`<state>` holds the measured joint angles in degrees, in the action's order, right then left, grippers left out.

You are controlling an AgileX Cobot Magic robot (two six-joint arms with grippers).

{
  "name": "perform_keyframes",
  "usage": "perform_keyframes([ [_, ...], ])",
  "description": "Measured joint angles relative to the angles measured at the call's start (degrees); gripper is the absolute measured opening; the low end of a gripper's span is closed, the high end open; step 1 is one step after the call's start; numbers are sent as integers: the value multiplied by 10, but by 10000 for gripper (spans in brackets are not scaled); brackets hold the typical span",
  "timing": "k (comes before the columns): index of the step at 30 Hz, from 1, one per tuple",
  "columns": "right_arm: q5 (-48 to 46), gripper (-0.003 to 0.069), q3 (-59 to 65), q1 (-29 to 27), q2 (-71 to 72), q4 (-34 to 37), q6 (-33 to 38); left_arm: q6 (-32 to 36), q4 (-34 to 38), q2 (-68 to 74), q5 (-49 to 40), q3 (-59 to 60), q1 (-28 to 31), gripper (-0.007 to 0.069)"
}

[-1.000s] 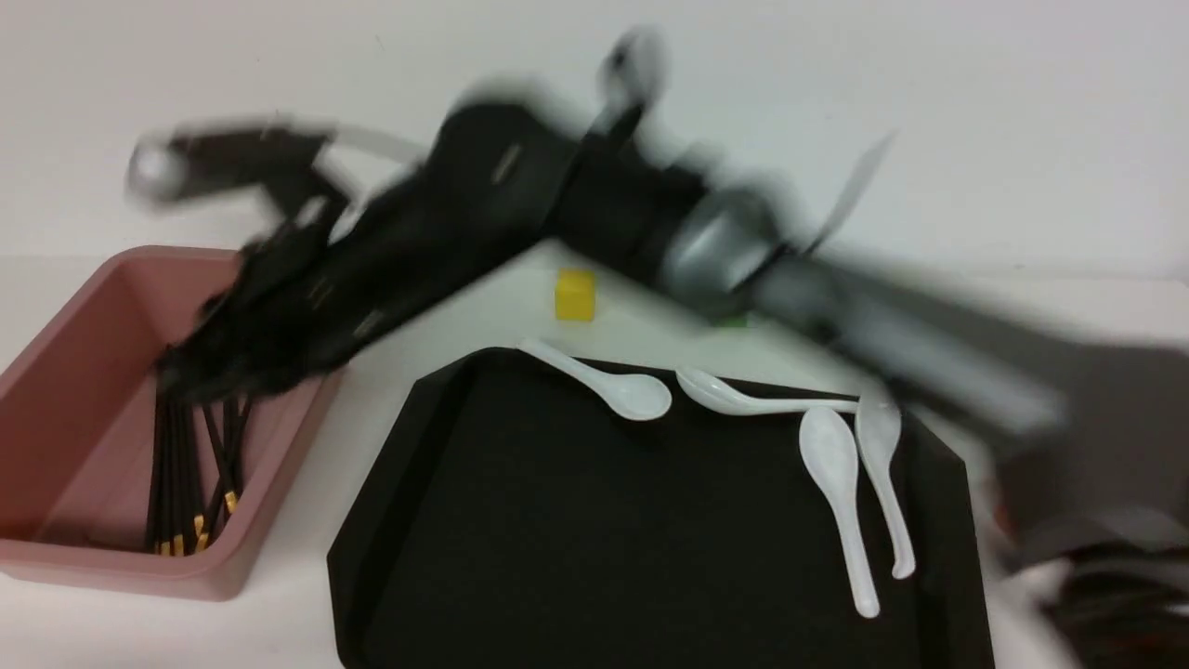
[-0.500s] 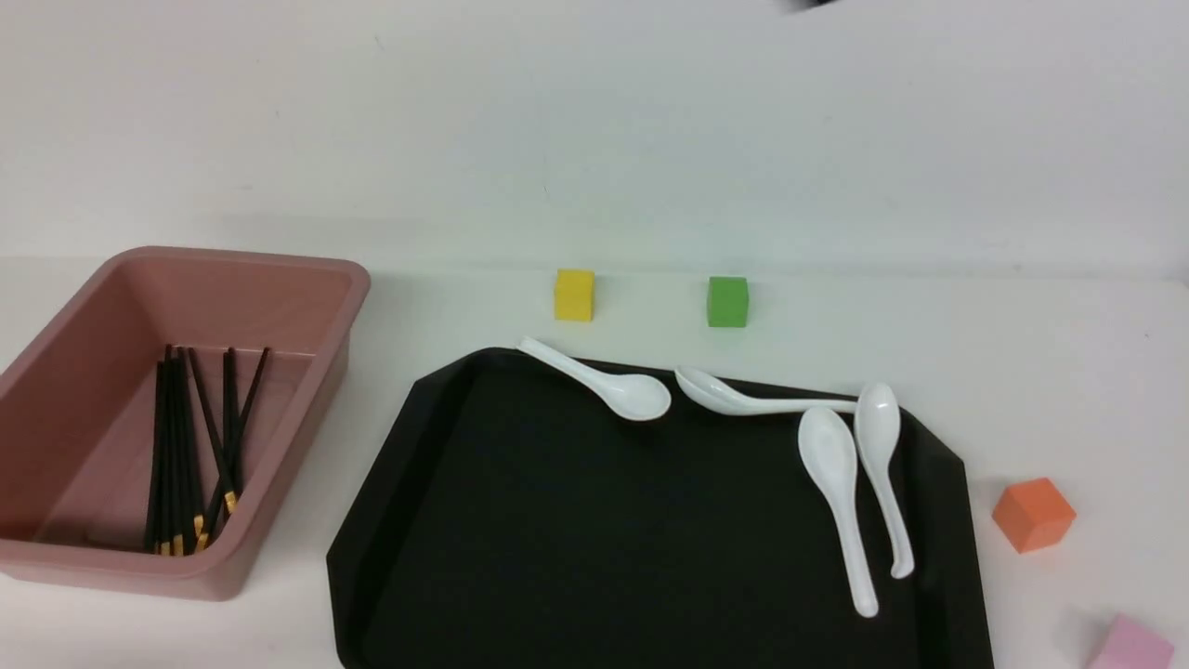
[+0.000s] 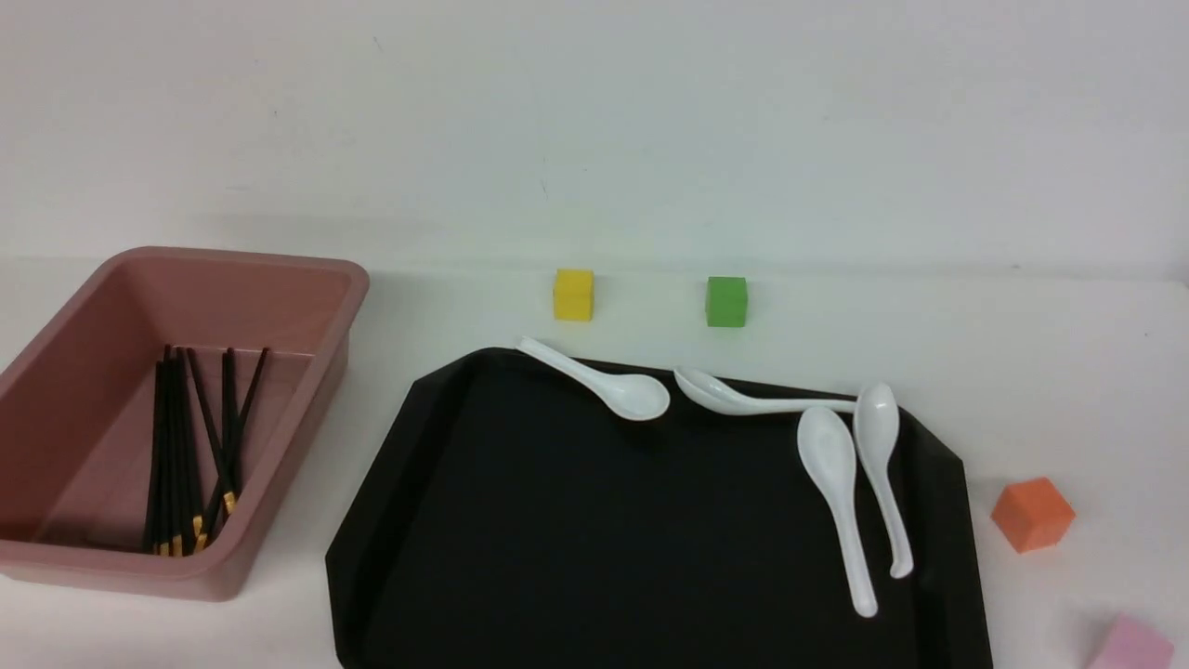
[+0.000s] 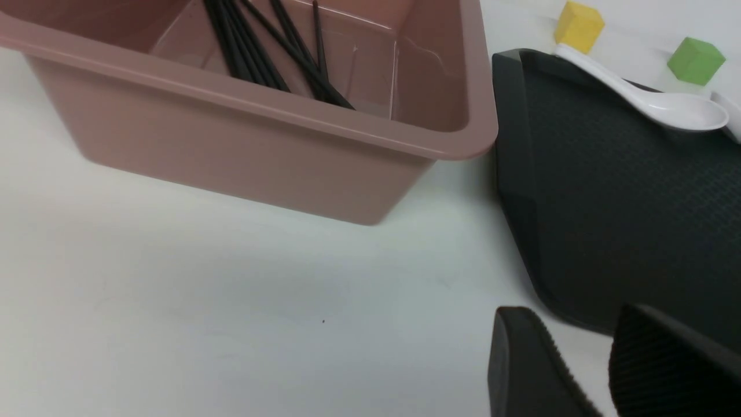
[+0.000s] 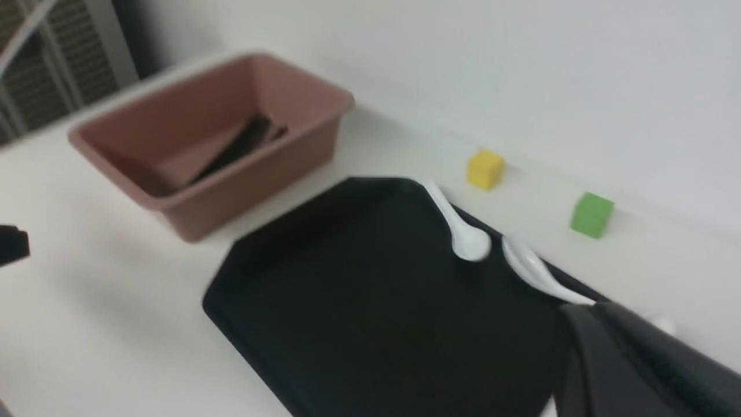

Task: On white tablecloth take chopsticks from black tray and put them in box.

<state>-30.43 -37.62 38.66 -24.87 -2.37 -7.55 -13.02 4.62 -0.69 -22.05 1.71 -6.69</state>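
Nearest the robot, the left gripper point(image 4: 570, 324) had its fingertips parted with nothing between them; the right gripper point(image 5: 593, 313) was closed, empty. On the white tablecloth point(image 3: 1050, 362), a pink cube point(image 3: 1131, 643) lay near right, an orange cube point(image 3: 1033, 514) just beyond. The black tray point(image 3: 358, 548) filled the middle, showing white spoons point(image 3: 834, 465) but no chopsticks. At left, the pink box point(image 3: 209, 571) held the black chopsticks point(image 3: 174, 446), some crossed. Far off sat yellow point(image 3: 573, 295) and green point(image 3: 726, 302) cubes. The sorting looked finished; a needless further reach could knock the box and scatter the sticks, or sweep a spoon off the tray's rim.
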Motion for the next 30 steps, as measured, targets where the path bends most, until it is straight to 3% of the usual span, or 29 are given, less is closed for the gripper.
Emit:
perform_keyframes([
  [5, 119, 2, 76, 0, 26, -15, 0, 0, 0, 0, 0, 0, 0, 238],
  [9, 143, 5, 79, 0, 26, -18, 0, 0, 0, 0, 0, 0, 0, 238],
  [30, 142, 26, 80, 0, 26, -18, 0, 0, 0, 0, 0, 0, 0, 238],
])
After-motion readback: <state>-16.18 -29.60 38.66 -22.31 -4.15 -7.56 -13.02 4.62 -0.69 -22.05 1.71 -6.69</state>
